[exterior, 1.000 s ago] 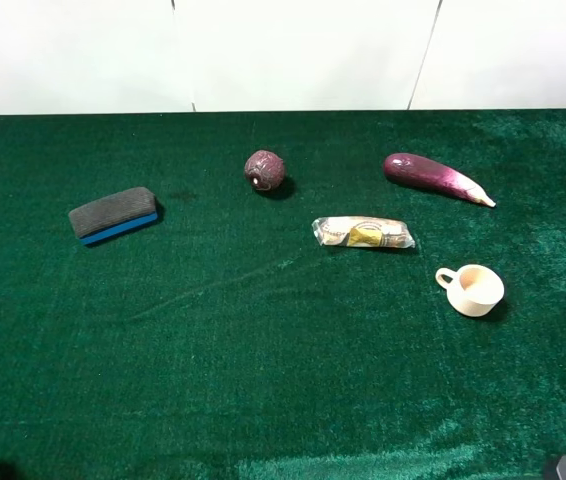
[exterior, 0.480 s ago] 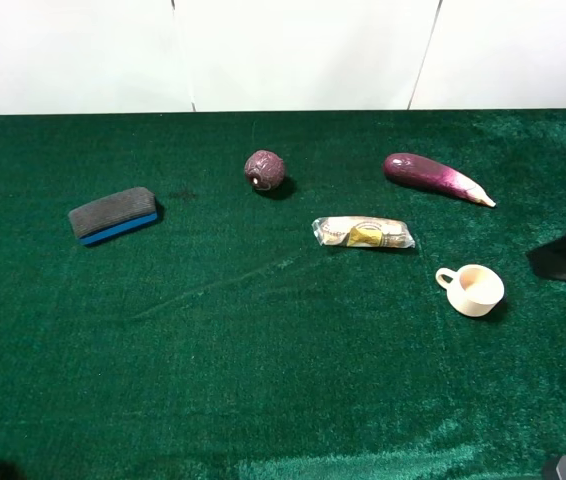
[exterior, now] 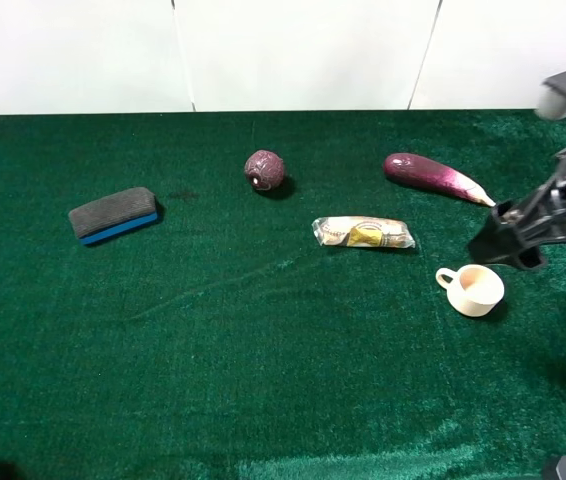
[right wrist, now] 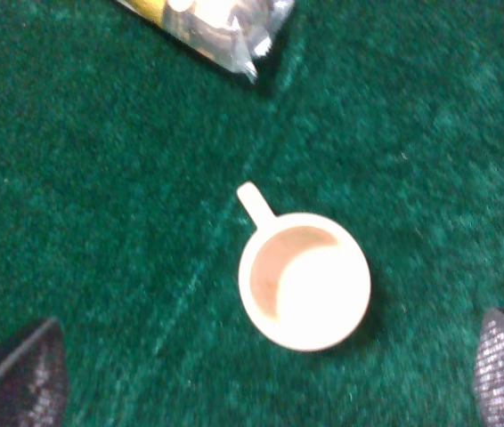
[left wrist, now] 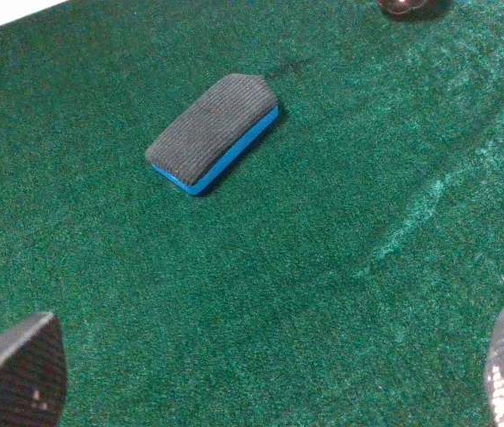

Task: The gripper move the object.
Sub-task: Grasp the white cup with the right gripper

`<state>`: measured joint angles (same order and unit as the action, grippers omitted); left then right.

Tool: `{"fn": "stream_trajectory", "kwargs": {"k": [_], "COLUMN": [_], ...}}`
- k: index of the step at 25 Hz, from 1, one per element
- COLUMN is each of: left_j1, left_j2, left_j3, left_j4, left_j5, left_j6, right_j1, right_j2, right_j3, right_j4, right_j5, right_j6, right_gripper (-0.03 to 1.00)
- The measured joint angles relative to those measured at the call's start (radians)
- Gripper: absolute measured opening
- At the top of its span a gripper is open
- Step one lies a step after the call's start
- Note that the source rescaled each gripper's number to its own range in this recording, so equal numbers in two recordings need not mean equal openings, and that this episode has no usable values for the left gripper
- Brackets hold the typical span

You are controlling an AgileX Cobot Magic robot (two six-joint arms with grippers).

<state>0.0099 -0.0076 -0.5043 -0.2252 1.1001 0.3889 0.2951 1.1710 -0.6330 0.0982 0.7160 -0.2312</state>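
Cup [exterior: 471, 290] upright on cloth [exterior: 263, 380], near packet [exterior: 363, 233]. Right gripper [exterior: 508, 240] hovers above it, jaws wide, empty. Likely approach step. Next move: descend, straddle the cup wall, close gently.

Open lanes on the green table [exterior: 263, 380]: the right gripper [exterior: 508, 240] hovers at the right side just beyond the cream cup [exterior: 473, 290], its fingers [right wrist: 16, 378] spread wider than the cup, with bare cloth ringing the cup on all sides. The closest obstacle is the clear-wrapped packet [exterior: 364, 233], near the cup on its far-left side; the aubergine [exterior: 436, 178] lies farther back. The purple ball [exterior: 264, 170] and the eraser [exterior: 114, 214] sit well apart to the left. The near half is bare cloth from left to right.
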Motion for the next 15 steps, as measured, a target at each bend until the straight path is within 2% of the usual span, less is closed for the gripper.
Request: {"fn": "stream_trajectory", "kwargs": {"k": [3, 8, 15], "left_j1": [0.000, 0.000, 0.000], "left_j2": [0.000, 0.000, 0.000], "left_j3": [0.000, 0.000, 0.000], "left_j4": [0.014, 0.121, 0.133], "left_j5": [0.000, 0.000, -0.001], "left_j6": [0.000, 0.000, 0.000], "right_j1": [0.050, 0.107, 0.109], "right_j2": [0.043, 0.089, 0.120], "right_j3": [0.000, 0.000, 0.008], "right_j4": [-0.017, -0.065, -0.123], "right_j5": [-0.033, -0.064, -0.068], "right_j6": [0.028, 0.111, 0.205], "right_gripper": [1.00, 1.00, 1.00]}}
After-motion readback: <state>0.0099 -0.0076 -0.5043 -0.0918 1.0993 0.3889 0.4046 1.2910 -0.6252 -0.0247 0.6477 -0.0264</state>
